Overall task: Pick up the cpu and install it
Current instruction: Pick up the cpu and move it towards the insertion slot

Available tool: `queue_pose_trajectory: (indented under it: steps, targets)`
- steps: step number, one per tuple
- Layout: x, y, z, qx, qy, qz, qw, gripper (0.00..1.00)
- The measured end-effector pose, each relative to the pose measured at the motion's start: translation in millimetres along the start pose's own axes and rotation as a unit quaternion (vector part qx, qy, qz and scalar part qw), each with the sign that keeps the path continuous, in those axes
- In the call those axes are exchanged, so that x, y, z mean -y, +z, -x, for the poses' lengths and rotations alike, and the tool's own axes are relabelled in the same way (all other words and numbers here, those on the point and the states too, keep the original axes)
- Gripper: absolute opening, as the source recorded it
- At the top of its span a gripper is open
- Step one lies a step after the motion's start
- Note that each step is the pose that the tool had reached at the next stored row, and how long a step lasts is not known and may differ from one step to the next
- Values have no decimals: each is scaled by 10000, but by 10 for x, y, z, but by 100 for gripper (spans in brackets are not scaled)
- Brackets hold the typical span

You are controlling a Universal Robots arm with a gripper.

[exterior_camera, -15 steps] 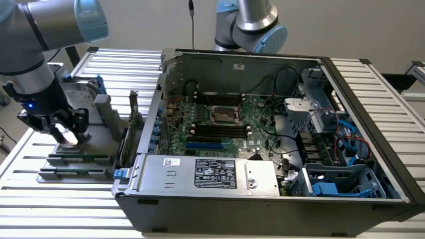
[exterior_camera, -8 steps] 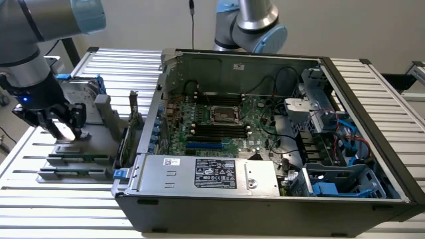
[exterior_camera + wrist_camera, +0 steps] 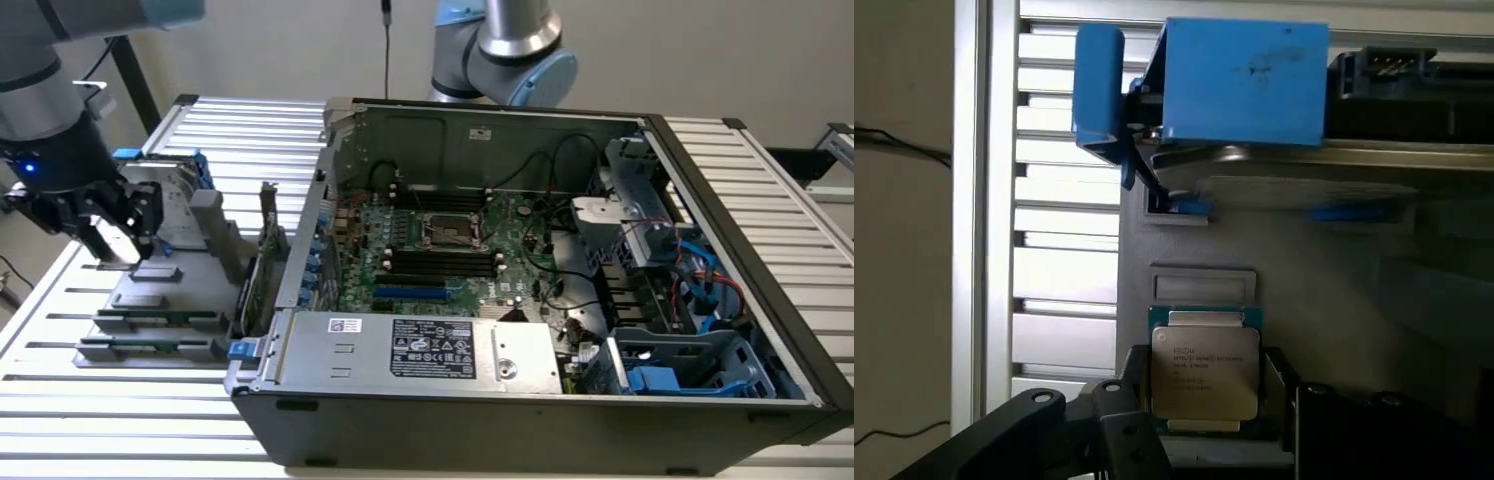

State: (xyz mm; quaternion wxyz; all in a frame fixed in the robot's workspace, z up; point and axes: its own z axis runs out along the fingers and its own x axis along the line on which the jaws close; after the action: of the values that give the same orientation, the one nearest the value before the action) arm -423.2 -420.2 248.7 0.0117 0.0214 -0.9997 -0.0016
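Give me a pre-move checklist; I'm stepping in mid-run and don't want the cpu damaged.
1. cpu centred at the gripper: ok.
2. cpu flat, printed side up: ok.
3. Gripper's hold on the cpu: ok.
4. hard drive in its blue bracket, apart from the cpu: ok.
5. computer case open, motherboard exposed: ok.
6. socket on the motherboard empty: ok.
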Motion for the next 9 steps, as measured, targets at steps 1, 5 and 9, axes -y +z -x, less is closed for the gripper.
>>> queue_pose_trajectory:
  steps: [1,5,9]
  targets:
    - [0,-48,10,-2,0,0,10000,55]
    - [2,-229,86,-22,0,1,10000,55]
    - [8,-416,207,-57,0,2,10000,55]
